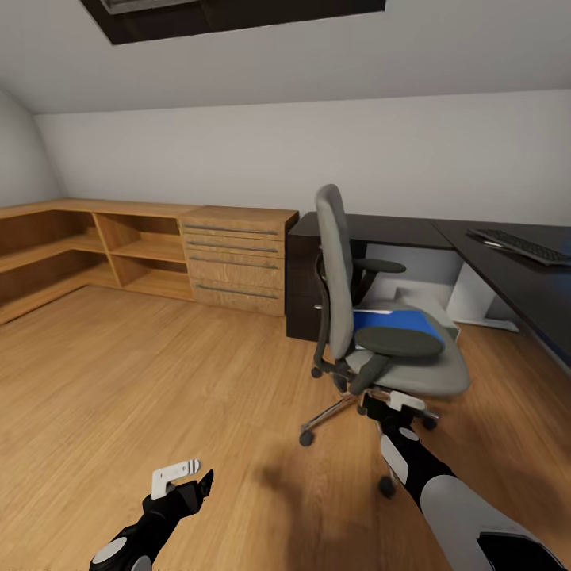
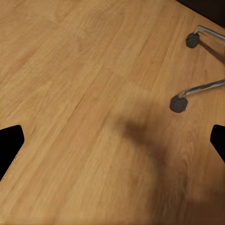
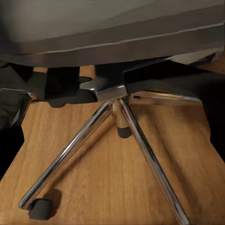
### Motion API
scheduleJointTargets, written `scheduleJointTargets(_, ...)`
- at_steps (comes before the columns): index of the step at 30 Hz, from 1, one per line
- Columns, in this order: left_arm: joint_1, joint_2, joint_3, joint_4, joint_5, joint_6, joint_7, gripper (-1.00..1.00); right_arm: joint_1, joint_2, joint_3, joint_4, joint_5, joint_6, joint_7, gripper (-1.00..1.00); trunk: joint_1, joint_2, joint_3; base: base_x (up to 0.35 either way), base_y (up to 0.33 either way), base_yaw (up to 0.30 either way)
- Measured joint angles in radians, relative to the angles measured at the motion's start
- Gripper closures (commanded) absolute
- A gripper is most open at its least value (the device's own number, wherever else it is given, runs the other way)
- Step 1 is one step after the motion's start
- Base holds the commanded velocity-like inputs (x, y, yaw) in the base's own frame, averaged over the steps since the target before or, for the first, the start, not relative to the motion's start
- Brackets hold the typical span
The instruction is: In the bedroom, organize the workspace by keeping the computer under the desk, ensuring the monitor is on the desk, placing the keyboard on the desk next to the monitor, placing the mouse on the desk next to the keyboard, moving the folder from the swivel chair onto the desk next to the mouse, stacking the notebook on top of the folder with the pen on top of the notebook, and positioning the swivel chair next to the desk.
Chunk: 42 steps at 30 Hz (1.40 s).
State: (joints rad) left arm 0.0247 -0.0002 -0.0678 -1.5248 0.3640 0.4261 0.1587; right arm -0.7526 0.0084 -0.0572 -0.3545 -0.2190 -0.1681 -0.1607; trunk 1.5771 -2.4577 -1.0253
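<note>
Room: attic bedroom with a sloped white ceiling, a dark skylight overhead and a light wood plank floor.
Chair: grey-fabric swivel chair with black armrests and a five-legged silver base on castors stands on the floor just beside the desk, its back turned toward the robot's left.
Folder: flat bright blue folder lies on the chair seat, partly behind the near black armrest.
Desk: L-shaped desk with a glossy black top fills the right side of the head view, behind and to the right of the chair.
Keyboard: flat black keyboard with greyish keys lies on the desk top near the right edge of the head view.
Dresser: light-wood dresser with long bar handles stands against the back wall, touching the desk's dark end, with open wooden shelves to its left.
Left gripper: black left gripper hangs low over bare floor, well apart from the chair; its fingers stand wide apart and hold nothing; two castors of the chair base show in the left wrist view.
Right gripper: right gripper is just below the front edge of the chair seat, near the base; whether its fingers are spread or closed cannot be told.
Chair underside: the right wrist view looks at the seat's side edge and down at the silver legs spreading from the centre column.
</note>
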Motion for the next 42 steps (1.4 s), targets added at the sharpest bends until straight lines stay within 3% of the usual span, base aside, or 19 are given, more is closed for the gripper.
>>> scheduleJointTargets(17,0.000,-0.001,0.000,0.000,0.001,0.000,0.001,-1.00,0.000,0.000,0.004,0.000,0.002,0.001,0.003,-1.00,0.000,0.000,0.000,0.000,0.000,0.245)
scheduleJointTargets(26,0.000,-0.001,0.001,0.001,0.002,0.000,0.001,-1.00,0.000,0.000,0.004,0.000,0.002,0.001,0.003,-1.00,0.000,0.000,0.000,-0.066,0.003,0.018)
scheduleJointTargets(42,0.000,-0.001,0.001,0.002,0.003,0.000,0.001,-1.00,0.000,0.000,0.004,-0.001,0.002,0.001,0.006,-1.00,0.001,0.000,0.000,-0.294,0.019,-0.030)
